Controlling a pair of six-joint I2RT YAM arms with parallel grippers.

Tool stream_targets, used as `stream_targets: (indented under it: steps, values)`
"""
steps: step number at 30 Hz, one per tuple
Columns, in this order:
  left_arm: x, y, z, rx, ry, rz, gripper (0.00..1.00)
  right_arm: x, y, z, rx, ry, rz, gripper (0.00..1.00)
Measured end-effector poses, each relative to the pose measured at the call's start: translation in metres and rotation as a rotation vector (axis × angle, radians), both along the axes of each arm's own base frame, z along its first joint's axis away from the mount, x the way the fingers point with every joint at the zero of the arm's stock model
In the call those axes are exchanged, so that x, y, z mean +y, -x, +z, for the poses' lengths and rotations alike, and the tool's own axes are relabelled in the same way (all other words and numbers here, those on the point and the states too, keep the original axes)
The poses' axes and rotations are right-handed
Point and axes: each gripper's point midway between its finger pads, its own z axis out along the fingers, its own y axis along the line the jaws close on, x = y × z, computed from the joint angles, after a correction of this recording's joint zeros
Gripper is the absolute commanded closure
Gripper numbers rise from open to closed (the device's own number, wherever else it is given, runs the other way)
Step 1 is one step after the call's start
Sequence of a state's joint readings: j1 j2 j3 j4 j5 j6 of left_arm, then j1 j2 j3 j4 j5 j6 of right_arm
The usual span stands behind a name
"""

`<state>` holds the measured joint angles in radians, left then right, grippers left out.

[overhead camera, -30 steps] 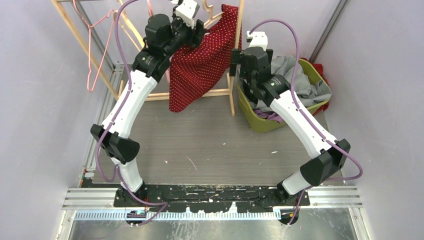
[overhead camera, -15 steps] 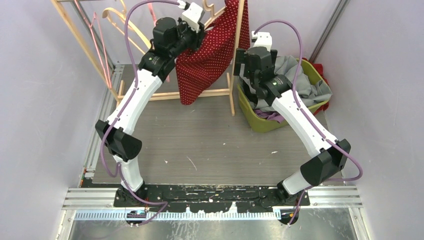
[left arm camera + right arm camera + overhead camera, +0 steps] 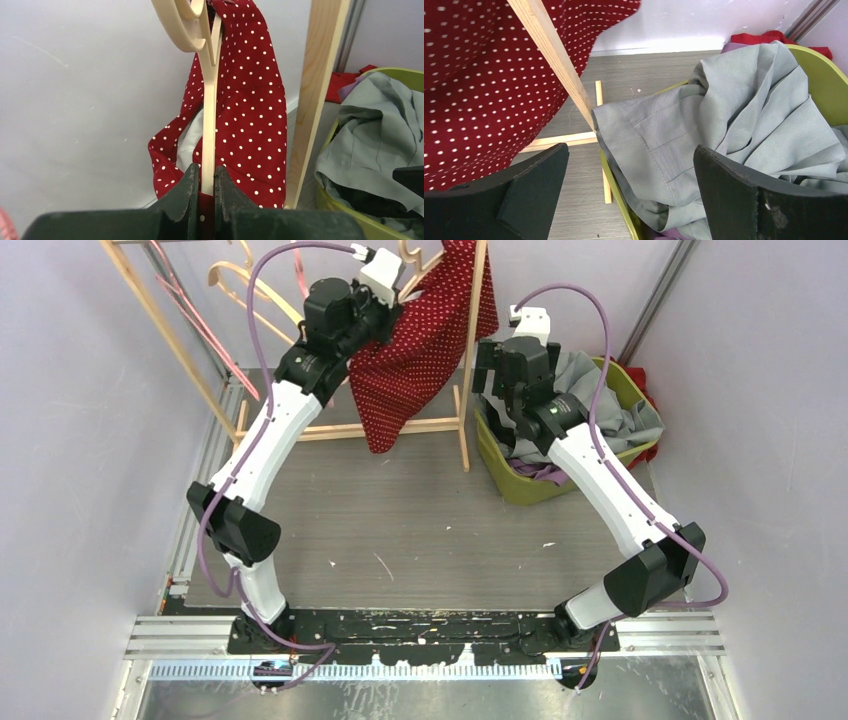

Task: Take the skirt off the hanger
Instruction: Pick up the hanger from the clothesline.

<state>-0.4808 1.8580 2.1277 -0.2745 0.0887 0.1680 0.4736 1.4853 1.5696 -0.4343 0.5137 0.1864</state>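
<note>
Left end effector [image 3: 206, 189] clamped on hanger [image 3: 208, 115], skirt [image 3: 250, 110] draped over it, right end effector [image 3: 629, 157] spread wide

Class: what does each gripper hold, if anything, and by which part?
The left gripper is shut on the cream hanger, pinching its lower part beside the red dotted skirt. The right gripper is open and holds nothing.

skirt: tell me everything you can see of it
The skirt is thin-looking red fabric with small white dots, a pale lining showing inside. It hangs in loose folds on a cream hanger. The left tool is shut on the hanger, fabric right beneath it. A wooden post crosses in front of the skirt.
</note>
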Motion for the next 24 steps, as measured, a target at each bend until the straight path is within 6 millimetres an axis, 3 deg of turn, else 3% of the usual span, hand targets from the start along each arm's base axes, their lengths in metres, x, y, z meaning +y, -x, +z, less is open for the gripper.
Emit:
stream_targets:
  steps: [13,24]
  values:
    - [0.097,0.016,0.001,0.039,-0.019,0.235,1.0,0.0,0.0,-0.006,0.012,-0.002,0.004,0.0]
    - [0.081,-0.009,0.003,-0.072,0.082,0.224,1.0,0.0,0.001,-0.015,0.033,0.006,0.009,0.0]
